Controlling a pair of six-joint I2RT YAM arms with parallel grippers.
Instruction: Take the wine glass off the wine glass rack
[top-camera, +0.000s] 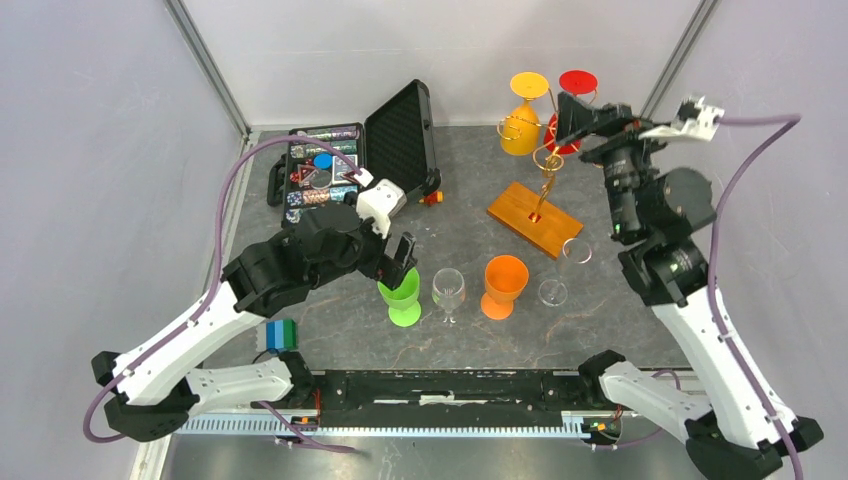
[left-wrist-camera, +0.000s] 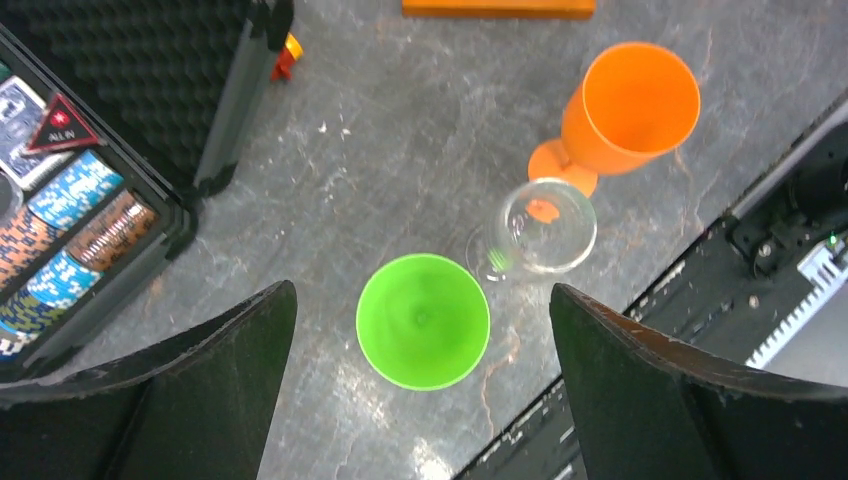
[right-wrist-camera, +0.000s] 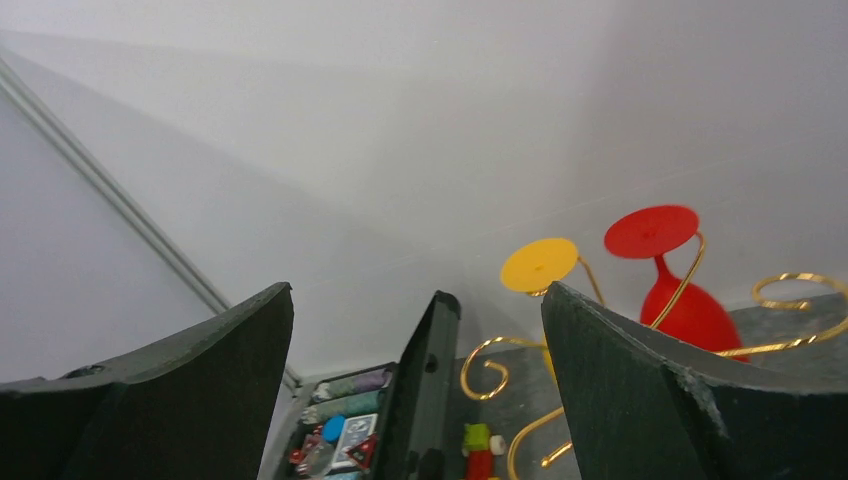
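Gold rack (top-camera: 520, 212), red glass (top-camera: 577, 83), yellow glass (top-camera: 520, 132)

Pale grey walls (top-camera: 100, 150); dark marbled tabletop (top-camera: 470, 210) — metal corner posts (top-camera: 205, 60).

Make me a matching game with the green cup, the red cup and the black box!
Things:
1. green glass
2. red glass
3. black case

States:
A. hangs upside down on the wine glass rack
B. lies open
C. stands upright under the open left gripper

Pairs: 1-C, 2-A, 3-B
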